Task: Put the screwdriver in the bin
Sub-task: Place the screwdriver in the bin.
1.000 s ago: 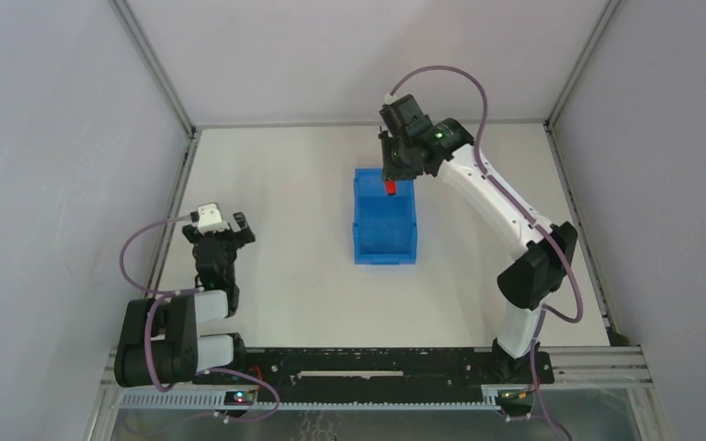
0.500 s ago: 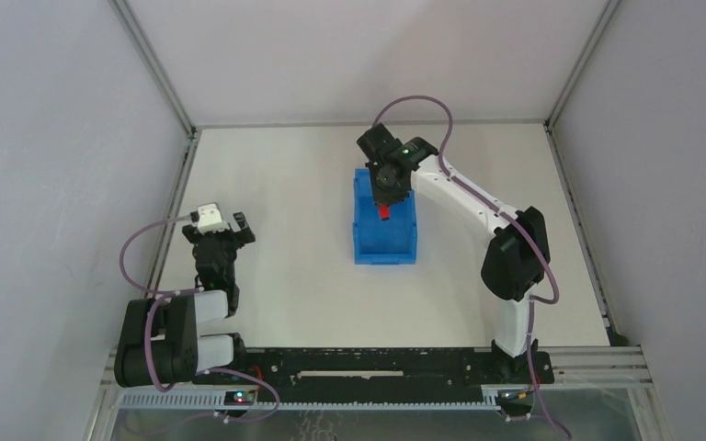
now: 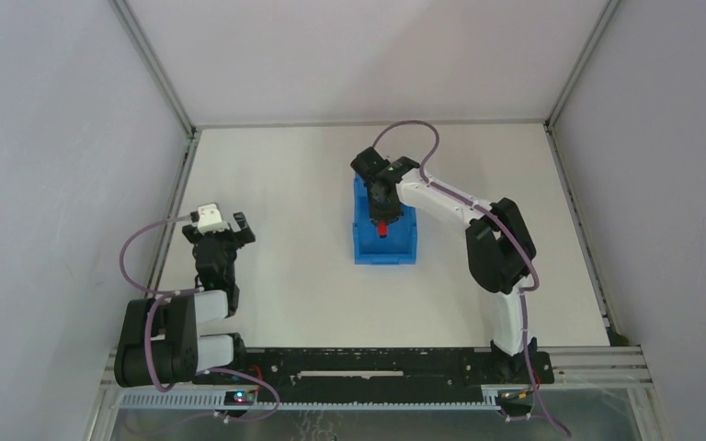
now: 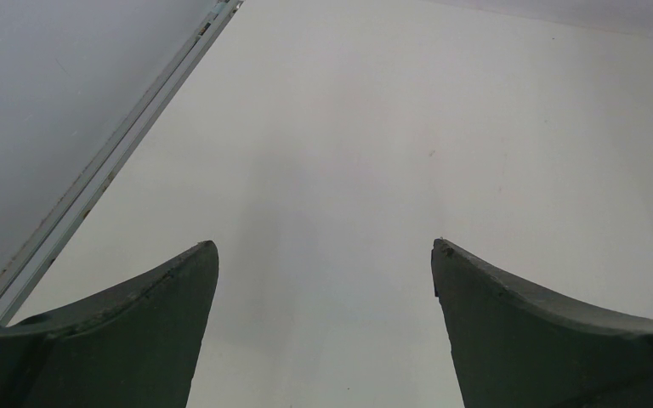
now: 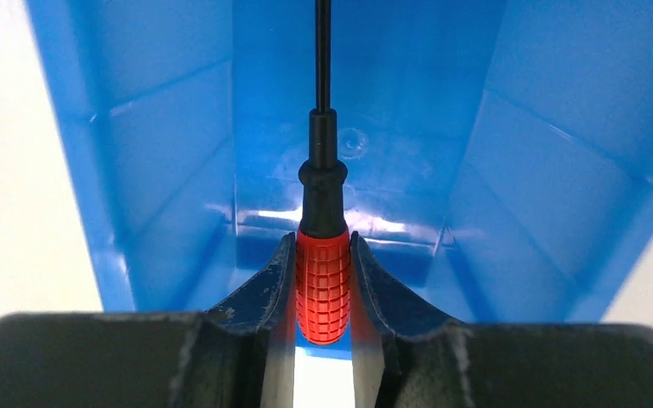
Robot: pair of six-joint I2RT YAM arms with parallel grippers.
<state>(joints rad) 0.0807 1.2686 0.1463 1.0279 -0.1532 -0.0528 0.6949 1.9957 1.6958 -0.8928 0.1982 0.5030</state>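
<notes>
R hand (image 5: 320, 248), screwdriver (image 5: 322, 293) lower in bin (image 5: 161, 153)

White-and-black arms (image 3: 441, 197) — purple cables (image 3: 123, 255), dark fingers (image 4: 136, 340)

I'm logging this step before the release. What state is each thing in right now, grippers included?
screwdriver: clamped at its red handle, shaft pointing into the bin, not yet released.
bin: upright, open-topped, the floor that shows is bare.
right gripper: shut on the screwdriver, over the bin.
left gripper: open, holding nothing.
</notes>
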